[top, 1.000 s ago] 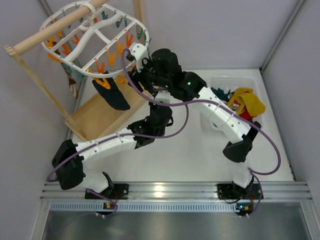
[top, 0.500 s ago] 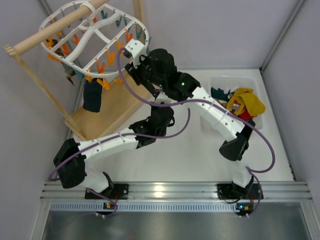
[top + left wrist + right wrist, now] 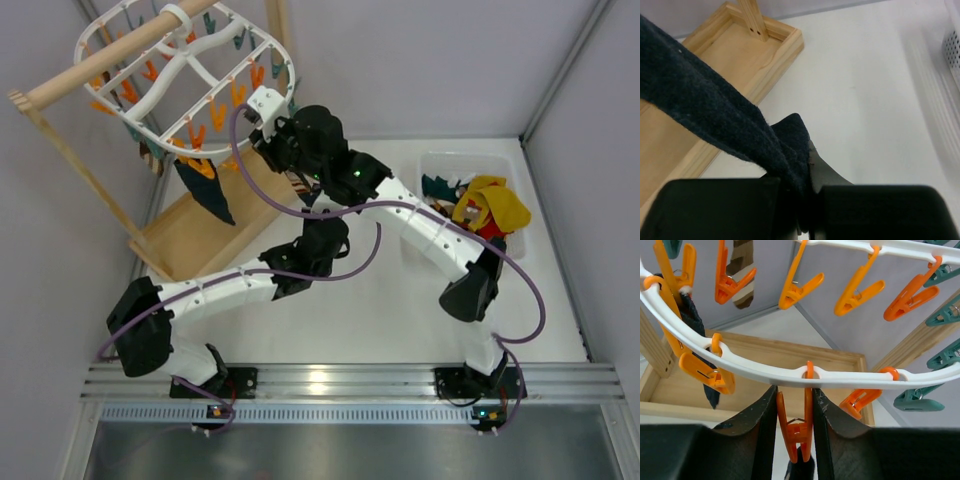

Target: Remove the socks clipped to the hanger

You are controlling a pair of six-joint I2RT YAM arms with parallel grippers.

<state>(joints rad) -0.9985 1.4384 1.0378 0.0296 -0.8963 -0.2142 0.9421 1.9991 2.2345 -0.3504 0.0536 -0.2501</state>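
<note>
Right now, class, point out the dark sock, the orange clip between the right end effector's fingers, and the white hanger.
dark sock (image 3: 715, 115): left wrist view, mid stretched fabric.
orange clip (image 3: 796, 432): right wrist view, its lower body.
hanger (image 3: 760, 368): right wrist view, white rim.

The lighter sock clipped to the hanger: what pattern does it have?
The sock is brown-and-cream striped, clearest in the right wrist view.
</note>
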